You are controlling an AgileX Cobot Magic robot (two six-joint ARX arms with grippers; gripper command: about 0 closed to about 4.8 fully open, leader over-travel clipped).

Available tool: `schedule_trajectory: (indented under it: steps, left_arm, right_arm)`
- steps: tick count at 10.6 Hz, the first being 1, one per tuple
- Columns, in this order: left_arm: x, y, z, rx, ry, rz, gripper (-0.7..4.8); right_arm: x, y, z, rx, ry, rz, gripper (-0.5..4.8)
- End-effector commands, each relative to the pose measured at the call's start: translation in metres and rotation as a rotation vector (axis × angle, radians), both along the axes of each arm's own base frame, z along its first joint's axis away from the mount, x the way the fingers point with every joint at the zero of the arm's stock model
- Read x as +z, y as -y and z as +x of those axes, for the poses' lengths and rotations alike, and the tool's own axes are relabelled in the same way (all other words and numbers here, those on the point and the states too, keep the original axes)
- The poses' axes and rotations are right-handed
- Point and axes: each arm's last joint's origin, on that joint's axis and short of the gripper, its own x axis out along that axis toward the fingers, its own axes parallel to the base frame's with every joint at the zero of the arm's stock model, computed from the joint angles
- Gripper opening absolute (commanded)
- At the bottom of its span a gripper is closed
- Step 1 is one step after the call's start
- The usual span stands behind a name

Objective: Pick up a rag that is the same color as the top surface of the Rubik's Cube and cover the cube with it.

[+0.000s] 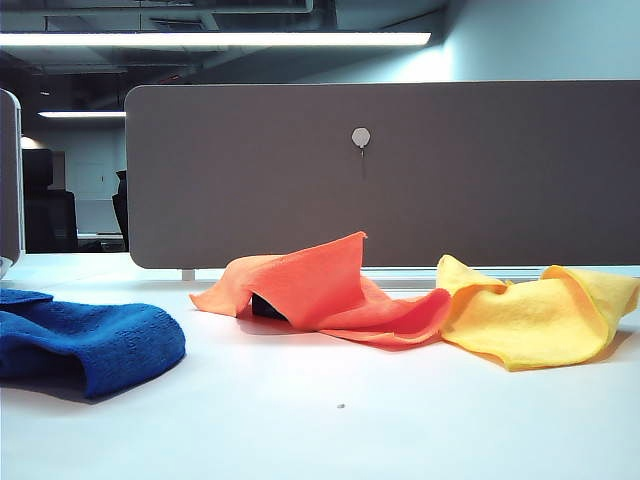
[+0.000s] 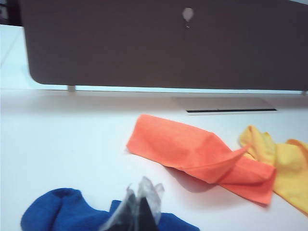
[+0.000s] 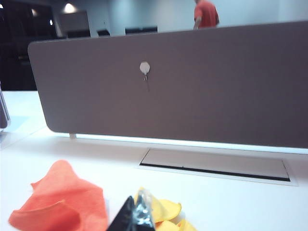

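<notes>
orange rag (image 1: 320,290) lies rumpled, draped over the cube (image 1: 266,307).

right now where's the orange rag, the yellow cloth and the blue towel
orange rag (image 1: 310,285): exterior view, on its raised middle fold
yellow cloth (image 1: 535,320): exterior view, on its broad front face
blue towel (image 1: 95,345): exterior view, on its thick rounded fold

A white counter (image 1: 330,430) fills the lower frame. Behind it, across the middle, stands a grey divider panel (image 1: 480,170) bearing a small round white hook (image 1: 361,137). A fluorescent ceiling light (image 1: 215,39) glows at upper left, above a dim office holding a dark chair (image 1: 48,215).
</notes>
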Motion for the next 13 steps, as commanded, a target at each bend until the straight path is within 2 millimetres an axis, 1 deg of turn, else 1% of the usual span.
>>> schedule_trajectory:
  steps: [1, 3, 4, 5, 6, 8, 9, 11, 12, 13]
  left_arm:
    - [0.002, -0.001, 0.0, 0.047, 0.015, 0.002, -0.06]
    - [-0.006, -0.002, 0.004, 0.066, -0.008, 0.001, -0.05]
    - [-0.017, -0.002, 0.008, 0.066, -0.041, -0.001, -0.05]
    - [-0.035, -0.003, 0.014, 0.066, -0.089, -0.005, -0.05]
    - [-0.046, -0.003, 0.018, 0.069, -0.127, -0.04, -0.05]
    - [-0.05, -0.003, 0.019, 0.069, -0.141, -0.045, -0.06]
    - [-0.05, -0.003, 0.019, 0.07, -0.135, -0.044, -0.05]
    - [-0.05, -0.003, 0.019, 0.065, -0.14, -0.057, -0.06]
    - [-0.05, -0.002, 0.019, 0.035, -0.144, -0.072, -0.05]
    - [-0.05, -0.002, 0.018, 0.017, -0.144, -0.073, -0.05]
  right_arm:
    - [-0.012, 0.001, 0.009, -0.052, 0.069, 0.018, -0.01]
    - [-0.022, 0.003, 0.014, -0.111, 0.058, 0.029, 0.0]
    - [-0.026, 0.004, 0.015, -0.156, 0.036, 0.033, 0.0]
    - [-0.029, 0.007, 0.016, -0.262, 0.004, 0.045, 0.0]
    - [-0.031, 0.009, 0.016, -0.329, -0.01, 0.054, 0.0]
    - [-0.03, 0.009, 0.016, -0.343, -0.006, 0.057, 0.0]
    - [-0.034, 0.009, 0.019, -0.342, 0.036, 0.063, -0.01]
    - [-0.044, 0.008, 0.023, -0.302, 0.105, 0.069, -0.01]
    - [-0.056, 0.006, 0.026, -0.243, 0.132, 0.06, -0.01]
    - [-0.059, 0.005, 0.027, -0.2, 0.105, 0.034, -0.01]
